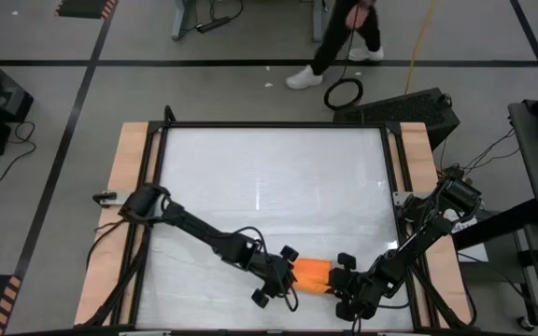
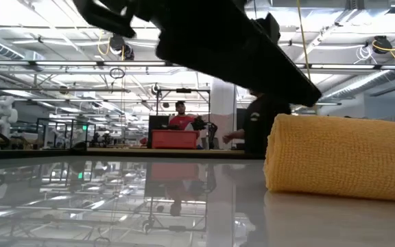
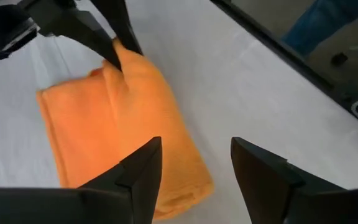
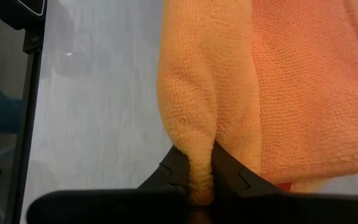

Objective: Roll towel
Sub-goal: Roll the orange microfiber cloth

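Note:
The orange towel (image 1: 311, 273) lies near the table's front edge as a thick, partly rolled bundle. It also shows in the low view (image 2: 341, 158) and the left wrist view (image 3: 123, 124). My right gripper (image 1: 341, 280) is at its right end, shut on a fold of cloth. My left gripper (image 3: 194, 149) is at its left end (image 1: 285, 275) and is open. One finger (image 3: 143, 168) stands over the towel's edge and the other over bare table. I cannot tell whether it touches the cloth. My right gripper pinches a raised fold at the towel's right end (image 4: 201, 163) between its two fingertips, which show in the left wrist view (image 3: 120, 53). It comes slanting down from the table's right side. The cloth is bunched into a ridge at the fingers. The rest of the towel lies on the table.
The white tabletop (image 1: 269, 187) stretches bare behind the towel, framed by a black rail (image 1: 274, 124) and wooden side strips (image 1: 124, 187). A person (image 1: 344, 37) stands beyond the far edge. The front edge of the table is close to the towel.

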